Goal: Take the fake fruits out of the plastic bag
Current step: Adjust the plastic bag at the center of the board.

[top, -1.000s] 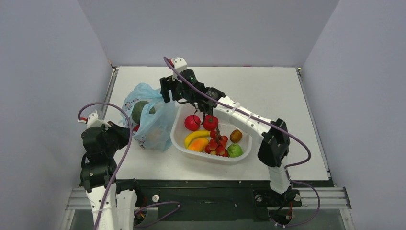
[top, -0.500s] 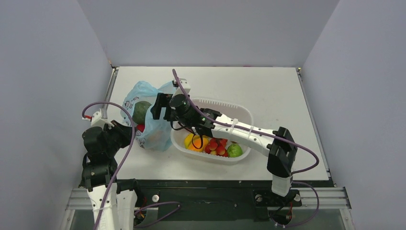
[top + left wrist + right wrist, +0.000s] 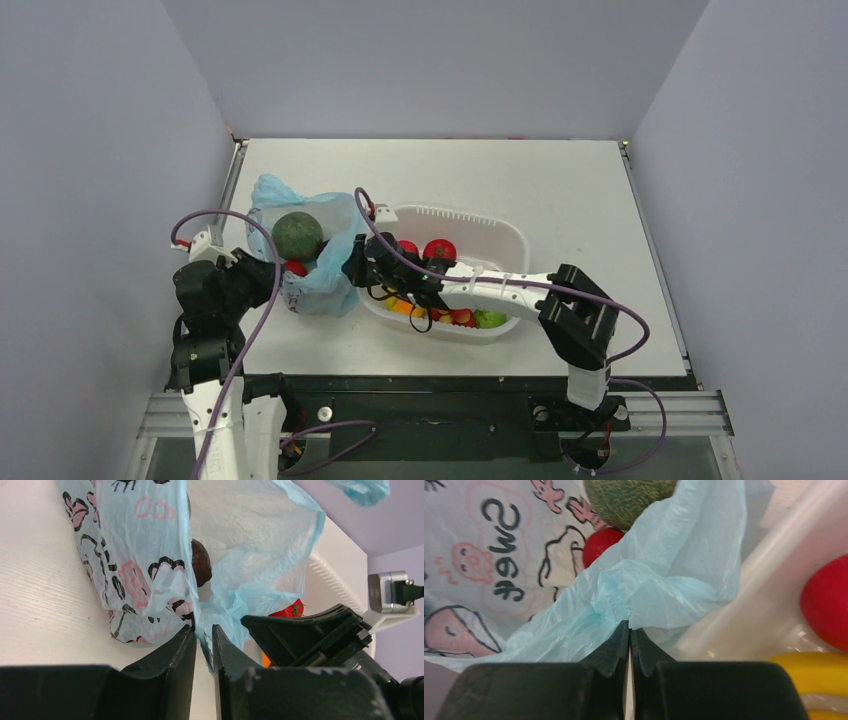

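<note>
My left gripper (image 3: pixel 204 642) is clamped on a fold of the bag (image 3: pixel 145 545) at its near left edge. My right gripper (image 3: pixel 630 632) is pinched tight on the bag's other lip, just beside the tub (image 3: pixel 744 595). Between the two the bag lies on the table (image 3: pixel 560 190) with its mouth held wide and its right side against the tub's left wall.

One melon (image 3: pixel 297 235) sits in the mouth, bare on top. One red fruit (image 3: pixel 295 268) lies just beside it on the near side, against the plastic. Those two and a dark fruit beside the melon are all I can count in the bag; the printed film hides whatever lies lower.

My right arm (image 3: pixel 500 290) stretches across the tub's near half and covers much of what it holds. Showing around the arm are two red rounds (image 3: pixel 438 250) on its far side, one banana (image 3: pixel 809 667) and one green fruit (image 3: pixel 488 319).
</note>
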`<state>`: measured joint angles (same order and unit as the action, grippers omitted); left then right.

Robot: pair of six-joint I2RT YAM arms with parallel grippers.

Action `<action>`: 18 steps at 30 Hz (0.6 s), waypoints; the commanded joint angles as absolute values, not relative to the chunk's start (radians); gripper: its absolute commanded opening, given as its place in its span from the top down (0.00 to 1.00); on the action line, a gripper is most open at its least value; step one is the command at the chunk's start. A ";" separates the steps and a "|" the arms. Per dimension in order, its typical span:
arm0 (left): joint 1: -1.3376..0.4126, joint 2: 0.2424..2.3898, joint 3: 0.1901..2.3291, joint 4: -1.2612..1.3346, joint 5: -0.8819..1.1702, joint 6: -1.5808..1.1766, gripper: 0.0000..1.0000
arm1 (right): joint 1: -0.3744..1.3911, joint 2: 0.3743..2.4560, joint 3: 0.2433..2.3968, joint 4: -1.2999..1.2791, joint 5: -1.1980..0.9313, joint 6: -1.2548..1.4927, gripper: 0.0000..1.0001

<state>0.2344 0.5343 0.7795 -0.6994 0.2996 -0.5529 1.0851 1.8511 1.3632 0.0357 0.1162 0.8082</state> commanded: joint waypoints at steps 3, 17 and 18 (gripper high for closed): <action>0.238 0.524 0.796 -0.703 0.179 -0.566 0.72 | 1.135 1.764 1.249 0.171 0.066 0.684 1.00; 0.235 0.530 0.927 -0.807 0.026 -0.433 0.19 | 1.184 1.748 1.283 0.101 0.126 0.508 1.00; 0.230 0.540 0.974 -0.819 0.017 -0.407 0.20 | 1.186 1.750 1.291 0.100 0.120 0.500 1.00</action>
<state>0.2352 0.5289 0.8211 -0.7994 0.0860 -0.5209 1.1797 1.7851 1.2373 0.1184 0.1013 0.5755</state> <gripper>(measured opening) 0.807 0.001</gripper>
